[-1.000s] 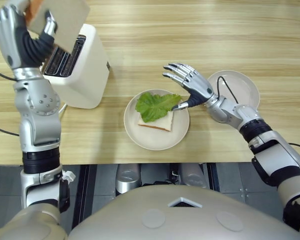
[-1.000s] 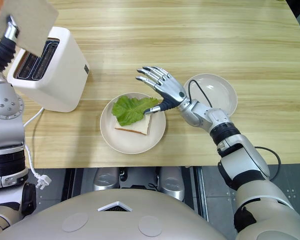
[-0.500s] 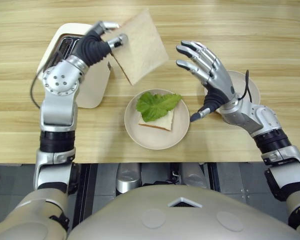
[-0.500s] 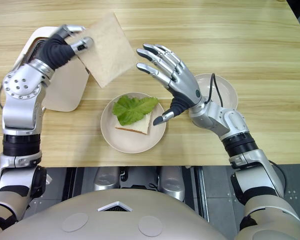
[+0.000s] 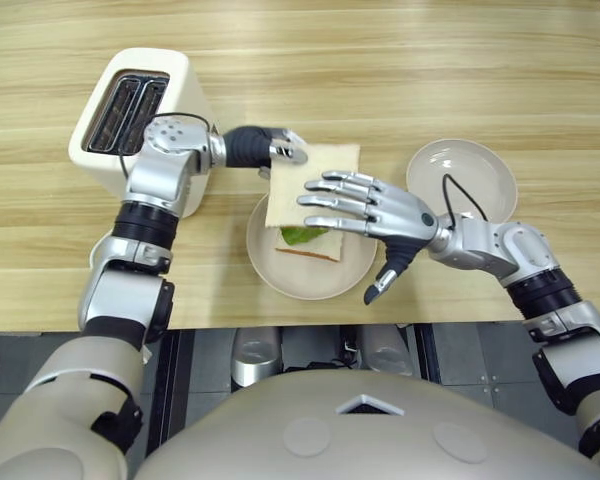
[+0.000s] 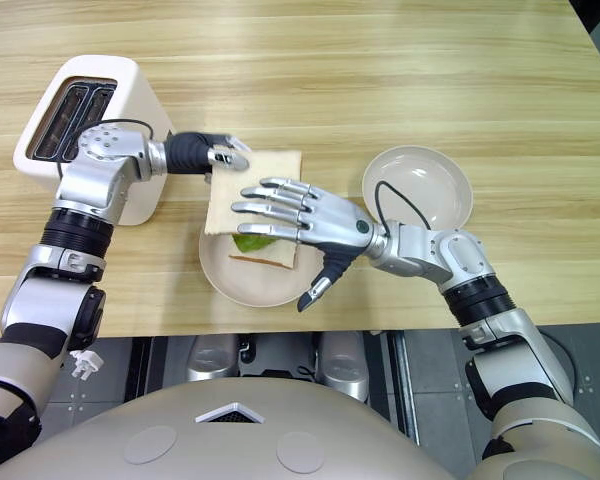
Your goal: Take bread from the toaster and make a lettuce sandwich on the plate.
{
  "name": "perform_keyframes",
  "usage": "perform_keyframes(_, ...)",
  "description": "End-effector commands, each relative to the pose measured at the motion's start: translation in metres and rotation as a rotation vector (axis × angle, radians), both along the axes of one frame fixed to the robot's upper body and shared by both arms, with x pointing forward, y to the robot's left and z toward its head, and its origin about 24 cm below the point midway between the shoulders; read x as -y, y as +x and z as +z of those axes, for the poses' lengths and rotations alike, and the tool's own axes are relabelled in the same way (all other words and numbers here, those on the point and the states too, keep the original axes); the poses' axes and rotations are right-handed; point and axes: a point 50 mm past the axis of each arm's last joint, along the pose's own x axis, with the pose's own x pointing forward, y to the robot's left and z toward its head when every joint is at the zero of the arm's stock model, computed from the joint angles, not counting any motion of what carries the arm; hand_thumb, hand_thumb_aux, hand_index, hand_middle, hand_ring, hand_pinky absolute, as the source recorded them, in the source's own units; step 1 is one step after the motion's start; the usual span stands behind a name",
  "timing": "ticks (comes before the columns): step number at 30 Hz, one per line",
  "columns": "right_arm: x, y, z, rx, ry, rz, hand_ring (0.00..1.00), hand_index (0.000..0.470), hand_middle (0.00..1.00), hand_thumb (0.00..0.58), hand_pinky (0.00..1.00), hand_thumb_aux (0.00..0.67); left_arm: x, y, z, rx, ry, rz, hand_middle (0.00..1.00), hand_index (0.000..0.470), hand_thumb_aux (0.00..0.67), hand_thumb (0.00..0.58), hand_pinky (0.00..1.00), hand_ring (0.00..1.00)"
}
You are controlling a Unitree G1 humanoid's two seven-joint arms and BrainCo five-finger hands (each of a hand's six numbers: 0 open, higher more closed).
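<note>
A slice of bread [image 5: 312,176] hangs flat over the round plate [image 5: 315,288], and my left hand [image 5: 272,148] is shut on its far left corner. Beneath it a green lettuce leaf [image 5: 298,236] peeks out on top of a lower slice [image 5: 318,251] lying on the plate. My right hand [image 5: 372,207] is open, its fingers stretched leftward across the near half of the upper slice. I cannot tell whether they touch it. The white toaster [image 5: 130,118] stands at the left with its slots showing dark.
A second, bare white plate [image 5: 472,172] sits to the right of the sandwich plate, behind my right forearm. The wooden table stretches wide beyond both plates. Its front edge runs just below the sandwich plate.
My left hand has carried the bread slice from above the toaster down over the plate. My right hand has swung left and turned palm down over the slice.
</note>
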Motion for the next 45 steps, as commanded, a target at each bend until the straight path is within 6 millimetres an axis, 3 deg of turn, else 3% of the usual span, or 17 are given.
perform_keyframes(1,-0.002,-0.003,-0.008,-0.007,-0.059,0.007,0.00,0.000,0.00,0.000,0.00,0.000,0.001,0.008,-0.007,0.056,0.124,0.002,1.00,0.460,0.670,0.580,1.00,1.00)
perform_keyframes(4,-0.005,-0.003,-0.014,0.007,-0.117,0.006,0.00,0.000,0.00,0.000,0.00,0.000,0.001,0.013,-0.014,0.147,0.227,0.018,1.00,0.460,0.670,0.580,1.00,1.00)
perform_keyframes(14,-0.011,-0.001,-0.023,-0.011,-0.179,0.012,0.00,0.000,0.00,0.000,0.00,0.000,0.007,0.020,-0.015,0.239,0.215,0.064,1.00,0.460,0.670,0.580,1.00,1.00)
perform_keyframes(22,-0.014,0.006,-0.038,-0.042,-0.256,-0.014,0.00,0.000,0.00,0.000,0.00,0.000,0.007,0.012,-0.031,0.200,0.244,0.038,1.00,0.460,0.670,0.580,1.00,1.00)
perform_keyframes(30,-0.006,0.017,-0.063,-0.128,-0.413,-0.115,0.00,0.000,0.00,0.000,0.00,0.000,0.005,0.011,-0.032,0.192,0.269,0.012,1.00,0.460,0.670,0.580,1.00,1.00)
perform_keyframes(40,-0.008,0.008,-0.077,-0.265,-0.487,-0.079,0.00,0.000,0.00,0.000,0.00,0.000,0.007,0.011,-0.034,0.253,0.310,0.013,1.00,0.460,0.670,0.580,1.00,1.00)
perform_keyframes(41,-0.008,0.006,-0.078,-0.285,-0.493,-0.073,0.00,0.000,0.00,0.000,0.00,0.000,0.007,0.012,-0.034,0.281,0.320,0.025,1.00,0.058,0.084,0.136,1.00,1.00)
perform_keyframes(42,-0.009,0.004,-0.081,-0.315,-0.512,-0.062,0.00,0.000,0.00,0.000,0.00,0.000,0.007,0.018,-0.030,0.345,0.331,0.085,1.00,0.000,0.000,0.000,1.00,1.00)
perform_keyframes(43,-0.010,0.002,-0.083,-0.339,-0.527,-0.054,0.00,0.000,0.00,0.000,0.00,0.000,0.006,0.024,-0.025,0.413,0.342,0.147,1.00,0.000,0.000,0.000,1.00,1.00)
perform_keyframes(44,-0.011,0.000,-0.084,-0.362,-0.540,-0.045,0.00,0.000,0.00,0.000,0.00,0.000,0.006,0.030,-0.019,0.489,0.359,0.196,0.00,0.000,0.000,0.000,0.00,0.00)
perform_keyframes(45,-0.012,-0.002,-0.086,-0.379,-0.549,-0.034,0.00,0.000,0.00,0.000,0.00,0.000,0.005,0.035,-0.012,0.554,0.352,0.250,0.00,0.000,0.000,0.000,0.00,0.00)
